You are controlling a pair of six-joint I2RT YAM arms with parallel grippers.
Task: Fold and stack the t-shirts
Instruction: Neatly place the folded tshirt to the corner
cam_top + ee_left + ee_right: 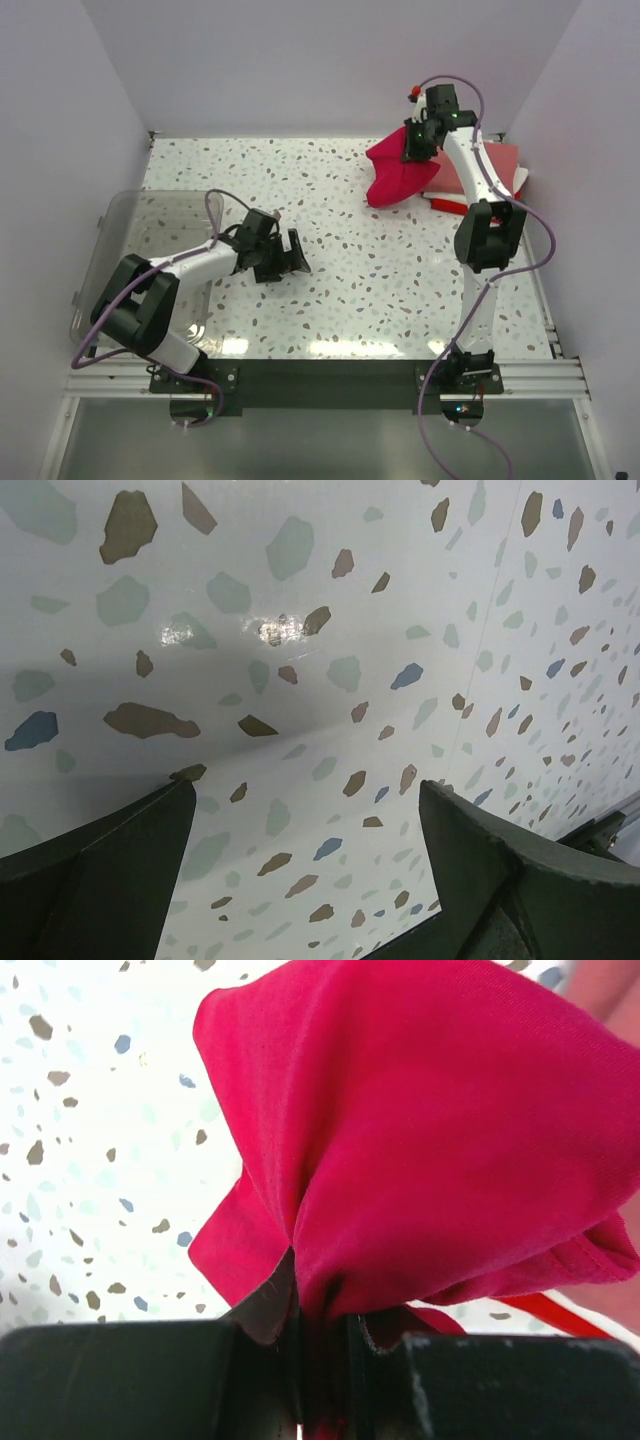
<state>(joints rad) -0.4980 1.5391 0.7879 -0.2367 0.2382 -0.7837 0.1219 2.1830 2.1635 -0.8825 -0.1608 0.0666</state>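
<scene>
A crimson-red t-shirt (pixel 396 172) hangs bunched at the back right of the table, lifted by my right gripper (pixel 416 143), which is shut on a pinch of its cloth (pixel 420 1160). The cloth is squeezed between the fingertips (pixel 265 1310) in the right wrist view. Behind it lies a salmon-pink folded t-shirt (pixel 490 168), with a red edge (pixel 447 205) showing beneath it. My left gripper (pixel 291 253) sits low over the bare table left of centre, open, with nothing between its fingers (pixel 90 870). The left wrist view holds mostly speckled tabletop (pixel 320 660).
A clear plastic bin (pixel 140 250) stands at the left edge, partly under the left arm. White walls close the back and both sides. The terrazzo table (pixel 380 290) runs to a metal rail at the near edge.
</scene>
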